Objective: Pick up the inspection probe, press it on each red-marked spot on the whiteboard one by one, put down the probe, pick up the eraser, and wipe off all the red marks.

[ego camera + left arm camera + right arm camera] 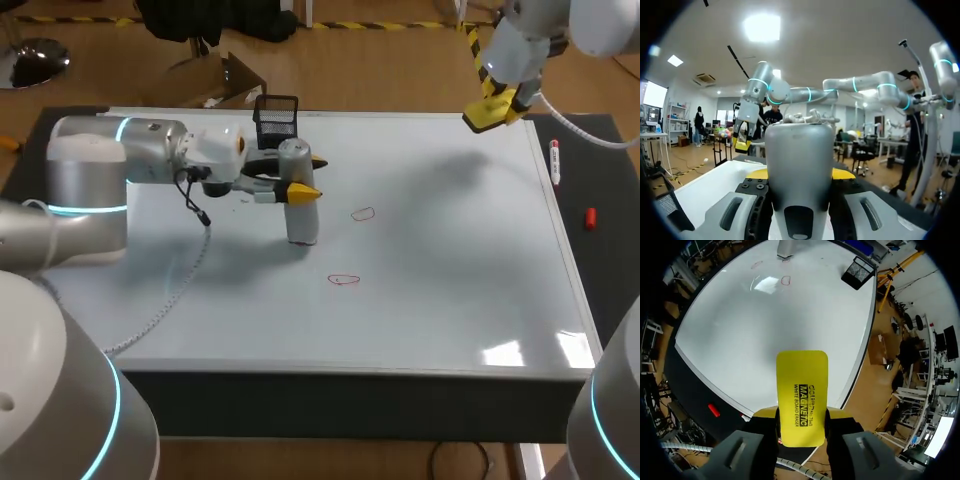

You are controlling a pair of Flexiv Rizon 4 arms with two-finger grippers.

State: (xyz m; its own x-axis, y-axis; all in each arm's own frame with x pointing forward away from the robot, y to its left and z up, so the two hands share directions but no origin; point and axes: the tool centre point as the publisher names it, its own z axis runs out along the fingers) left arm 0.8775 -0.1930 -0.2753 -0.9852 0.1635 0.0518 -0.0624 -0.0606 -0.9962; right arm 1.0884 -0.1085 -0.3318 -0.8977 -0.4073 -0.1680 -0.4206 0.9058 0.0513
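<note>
- Whiteboard (pixel 450 300) across the table, with two red marks (pixel 362 213) near its middle.
- Inspection probe (pixel 302 222): upright on the board, just left of the marks; our left gripper (pixel 298 188) is clenched around it.
- Eraser (pixel 802 385), yellow: grasped in our right gripper (pixel 802 414), aloft over the board's far right corner.
- Black mesh holder (pixel 277 115) at the far edge.

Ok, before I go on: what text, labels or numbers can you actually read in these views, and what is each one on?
"MAGNETIC": on the yellow eraser held in the right end effector.
"WHITE BOARD ERASER": same eraser, smaller type on the next line.
Short code line above those words: too small to read.
Marker at the whiteboard edge: any print is too small to read.
Red marks: drawn loops, not writing.
</note>
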